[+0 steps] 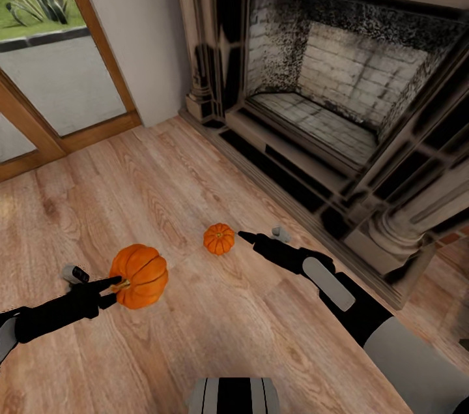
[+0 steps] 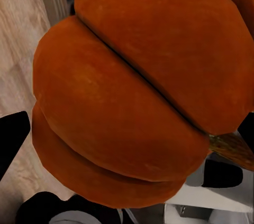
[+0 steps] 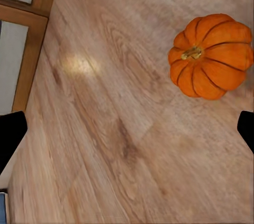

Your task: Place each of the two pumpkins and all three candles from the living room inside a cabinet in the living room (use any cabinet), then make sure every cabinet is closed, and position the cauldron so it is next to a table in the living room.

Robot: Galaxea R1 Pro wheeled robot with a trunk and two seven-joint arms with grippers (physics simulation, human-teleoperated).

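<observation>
My left gripper is shut on a round orange ribbed pumpkin and holds it above the wooden floor at the lower left. In the left wrist view this pumpkin sits between the two dark fingers. A second, smaller-looking pumpkin sits on the floor in the middle. My right gripper hovers just right of it, open and holding nothing. In the right wrist view that pumpkin lies ahead and to one side of the gripper. The candles, cabinet, cauldron and table are out of view.
A large stone fireplace with a raised hearth edge takes up the right and back. A wood-framed glass door stands at the back left. Bare wooden floor stretches between them.
</observation>
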